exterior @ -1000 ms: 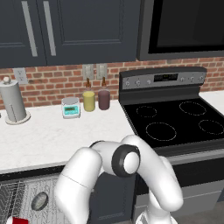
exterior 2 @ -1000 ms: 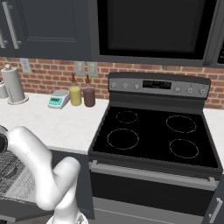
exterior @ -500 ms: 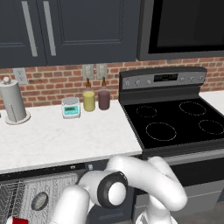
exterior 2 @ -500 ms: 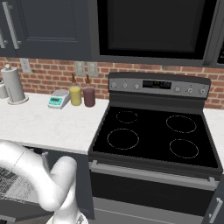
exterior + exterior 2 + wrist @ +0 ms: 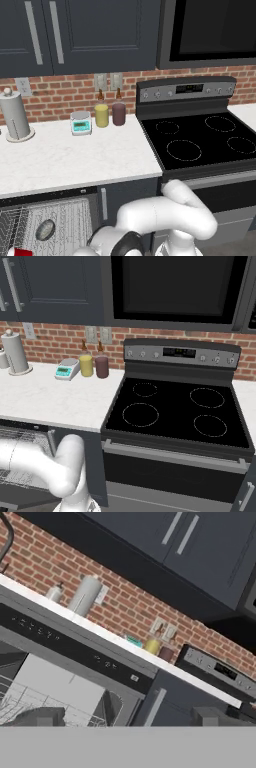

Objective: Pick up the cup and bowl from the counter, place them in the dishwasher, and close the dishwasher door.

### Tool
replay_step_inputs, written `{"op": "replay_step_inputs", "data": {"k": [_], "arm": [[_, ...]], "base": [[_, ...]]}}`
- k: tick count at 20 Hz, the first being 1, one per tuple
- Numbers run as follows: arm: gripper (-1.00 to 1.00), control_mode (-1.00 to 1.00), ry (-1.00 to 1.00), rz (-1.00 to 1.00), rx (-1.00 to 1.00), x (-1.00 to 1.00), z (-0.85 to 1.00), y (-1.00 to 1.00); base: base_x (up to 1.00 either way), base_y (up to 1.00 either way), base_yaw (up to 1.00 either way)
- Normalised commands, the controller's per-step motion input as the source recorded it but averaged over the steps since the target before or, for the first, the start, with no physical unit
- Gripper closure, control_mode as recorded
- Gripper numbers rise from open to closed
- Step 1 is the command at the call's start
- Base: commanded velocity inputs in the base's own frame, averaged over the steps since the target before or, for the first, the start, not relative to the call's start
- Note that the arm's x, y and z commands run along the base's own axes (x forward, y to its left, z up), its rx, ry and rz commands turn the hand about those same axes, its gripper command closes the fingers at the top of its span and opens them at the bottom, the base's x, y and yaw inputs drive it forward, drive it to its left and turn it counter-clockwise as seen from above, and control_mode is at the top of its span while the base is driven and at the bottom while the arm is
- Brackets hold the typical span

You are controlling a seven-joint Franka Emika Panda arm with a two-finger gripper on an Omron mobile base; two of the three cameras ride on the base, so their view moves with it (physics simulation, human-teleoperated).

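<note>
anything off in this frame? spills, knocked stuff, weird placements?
Nothing stands out. The bowl and cup sit in the open dishwasher rack; the counter items stand upright along the brick wall, no spills. The door is not yet shut.

Even, soft rendered light, slightly blurry
</note>
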Motion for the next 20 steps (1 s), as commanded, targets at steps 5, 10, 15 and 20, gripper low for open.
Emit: {"op": "replay_step_inputs", "data": {"k": [5, 10, 15, 20], "arm": [[-1.0, -1.0, -0.26, -0.01, 0.0, 0.12, -0.59, 0.0], [-1.0, -1.0, -0.24, 0.0, 0.0, 0.14, -0.56, 0.0], [-1.0, -1.0, -0.15, 0.0, 0.0, 0.0, -0.34, 0.2], [-1.0, -1.0, -0.1, 0.0, 0.0, 0.0, -0.41, 0.28]], "base": [[0.0, 0.0, 0.0], [0.0, 0.0, 0.0], [0.0, 0.0, 0.0], [0.0, 0.0, 0.0]]}}
